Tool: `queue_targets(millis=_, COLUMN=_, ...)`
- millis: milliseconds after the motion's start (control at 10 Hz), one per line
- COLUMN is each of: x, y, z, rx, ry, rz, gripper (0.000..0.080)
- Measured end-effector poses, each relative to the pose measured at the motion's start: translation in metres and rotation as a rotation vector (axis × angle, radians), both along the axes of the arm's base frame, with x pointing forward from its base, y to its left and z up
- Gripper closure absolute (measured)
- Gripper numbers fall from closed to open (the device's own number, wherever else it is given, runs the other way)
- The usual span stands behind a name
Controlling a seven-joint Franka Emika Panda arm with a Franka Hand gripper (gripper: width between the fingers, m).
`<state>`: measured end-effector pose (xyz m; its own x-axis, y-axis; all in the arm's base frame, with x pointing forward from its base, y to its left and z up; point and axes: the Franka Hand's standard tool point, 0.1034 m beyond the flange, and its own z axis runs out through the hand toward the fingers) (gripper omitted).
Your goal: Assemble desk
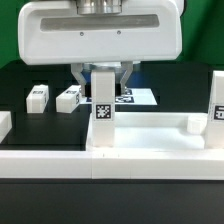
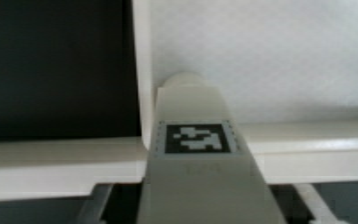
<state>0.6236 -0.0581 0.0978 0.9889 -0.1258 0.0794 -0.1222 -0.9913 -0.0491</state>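
Note:
The desk slab (image 1: pixel 150 140) lies flat across the front, with a raised corner socket (image 1: pixel 6 122) at the exterior view's right. One white leg (image 1: pixel 103 112) stands upright on the slab at its front left corner, tag facing the camera. My gripper (image 1: pixel 103 88) comes down over the leg's top, with a finger on each side, and looks shut on it. In the wrist view the leg (image 2: pixel 197 140) runs down between the fingers (image 2: pixel 108 198) to the slab (image 2: pixel 265 70); the gripper (image 2: pixel 202 208) is at the frame's edge. A second leg (image 1: pixel 216 108) stands upright at the slab's right end.
Two loose legs (image 1: pixel 38 97) (image 1: pixel 68 98) lie on the black table behind the slab, at the exterior view's left. The marker board (image 1: pixel 138 97) lies flat behind the gripper. The gripper's wide white body hides the green backdrop behind it.

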Motion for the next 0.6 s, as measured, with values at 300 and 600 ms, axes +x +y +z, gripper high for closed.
queue_targets(millis=300, x=-0.0002, y=-0.0017, z=0.0002, rx=0.040, ry=0.008, rz=-0.312, gripper=0.0511)
queue_targets(millis=600, x=-0.0004, y=-0.0018, z=0.0004, rx=0.072, ry=0.025, rz=-0.609, gripper=0.0511)
